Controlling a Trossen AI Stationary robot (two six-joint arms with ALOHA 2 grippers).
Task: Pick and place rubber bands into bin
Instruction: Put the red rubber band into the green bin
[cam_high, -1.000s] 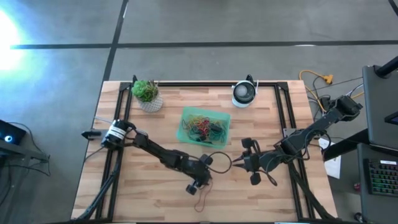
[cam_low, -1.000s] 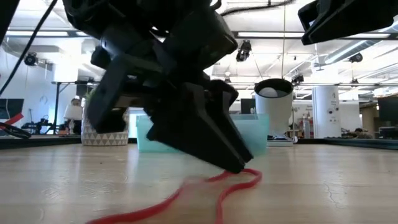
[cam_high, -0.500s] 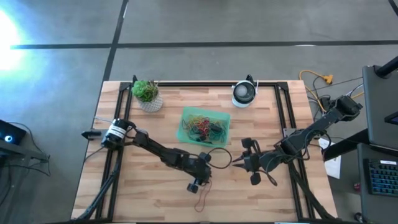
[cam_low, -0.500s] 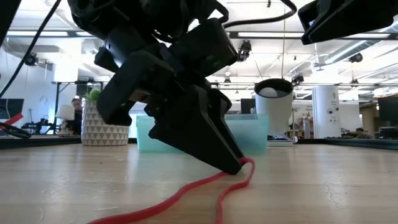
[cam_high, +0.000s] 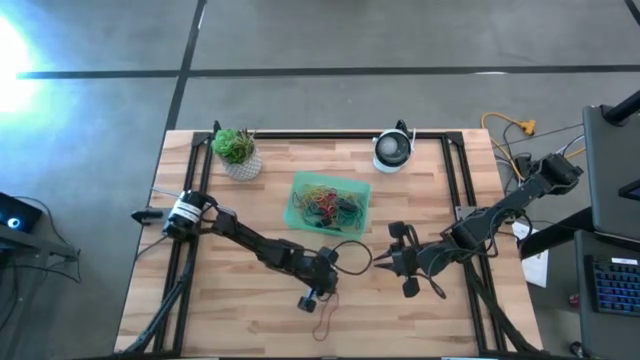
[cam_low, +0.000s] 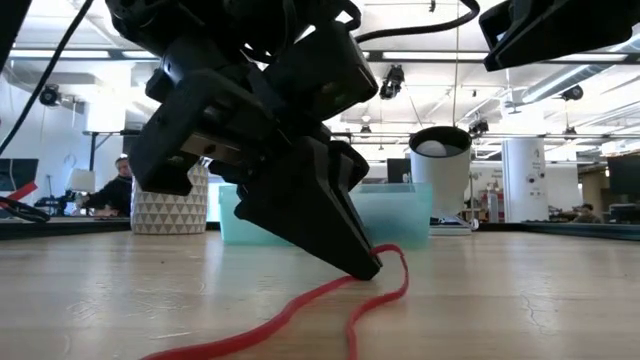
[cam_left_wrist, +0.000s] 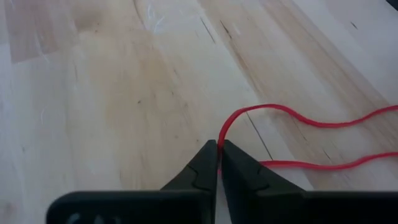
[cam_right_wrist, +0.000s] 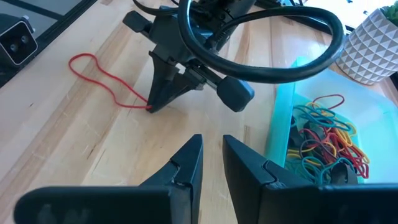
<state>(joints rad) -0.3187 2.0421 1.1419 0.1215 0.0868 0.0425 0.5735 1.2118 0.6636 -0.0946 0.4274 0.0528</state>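
A long red rubber band (cam_left_wrist: 292, 113) lies on the wooden table near its front edge, also seen in the high view (cam_high: 325, 322) and the low view (cam_low: 300, 312). My left gripper (cam_left_wrist: 219, 150) reaches down to the band's far end and is shut on it (cam_low: 368, 268). The green bin (cam_high: 295, 190) sits mid-table holding several coloured rubber bands (cam_right_wrist: 326, 134). My right gripper (cam_right_wrist: 212, 148) hovers to the right of the left one (cam_high: 380, 263), its fingers slightly apart with nothing between them. My left gripper pinches the red band's far bend (cam_left_wrist: 221, 135) between its two fingertips, only at their free ends. The fingers slant down toward the table's near edge. The pinched bend (cam_low: 392, 258) stands a little off the wood; the rest of the band trails slack on the table.
A white patterned pot with a green plant (cam_high: 238, 152) stands at the far left, and a round white and dark device (cam_high: 392, 150) at the back, just right of centre. Black rails frame the tabletop. My left gripper and the red band are between the bin and the front edge.
My left gripper has stayed in place, rolled its wrist a little and shut on the red band's far bend. That bend now stands slightly up from the wood, while the rest of the band lies where it was.
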